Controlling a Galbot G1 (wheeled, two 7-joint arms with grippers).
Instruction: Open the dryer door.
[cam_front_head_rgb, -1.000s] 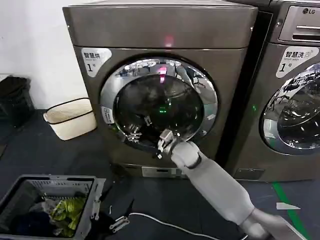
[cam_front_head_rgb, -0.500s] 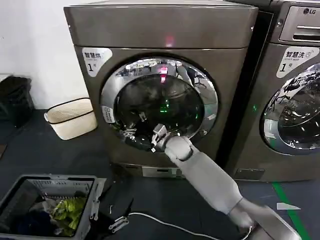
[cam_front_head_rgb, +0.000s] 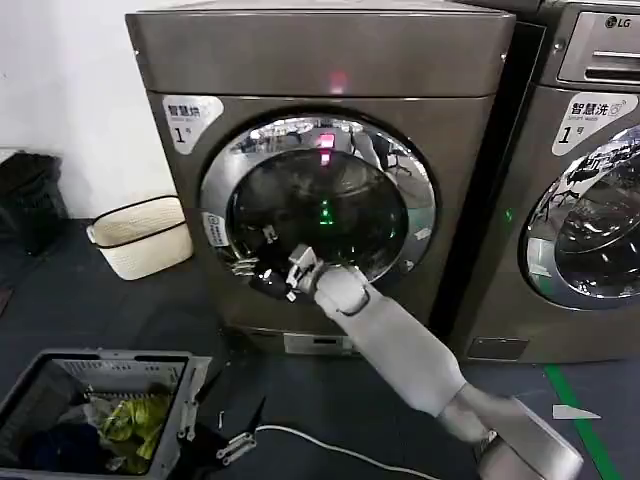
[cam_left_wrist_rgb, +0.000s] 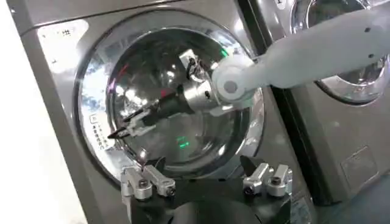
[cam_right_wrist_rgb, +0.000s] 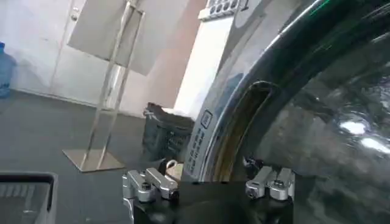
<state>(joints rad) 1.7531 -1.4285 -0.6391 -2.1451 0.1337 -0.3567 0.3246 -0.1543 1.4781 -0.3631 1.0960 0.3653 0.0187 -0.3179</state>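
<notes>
Against the lower left of the dryer door (cam_front_head_rgb: 318, 208), the right claw (cam_front_head_rgb: 291, 274) reaches in at the end of its pale arm, its tip over the chrome ring. From the left wrist view that claw (cam_left_wrist_rgb: 125, 129) shows as thin dark fingers pointing at the ring's edge with only a narrow gap between them, gripping nothing that can be made out. The door sits closed and flush in the front of the dryer (cam_front_head_rgb: 320, 60), a bronze-grey box with a white "1" sticker (cam_front_head_rgb: 190, 118) at its upper left corner. The left claw (cam_left_wrist_rgb: 206, 180) hangs in front of the door, lower down, fingers spread wide and empty. On the dark floor (cam_front_head_rgb: 120, 310) to the left stands a cream basket (cam_front_head_rgb: 142, 236) beside the white wall, its contents hidden. Nearer, a grey laundry basket (cam_front_head_rgb: 100, 370) holds crumpled clothing, some yellow-green, some dark blue. An LG-badged machine (cam_front_head_rgb: 590, 180) stands at the right.
</notes>
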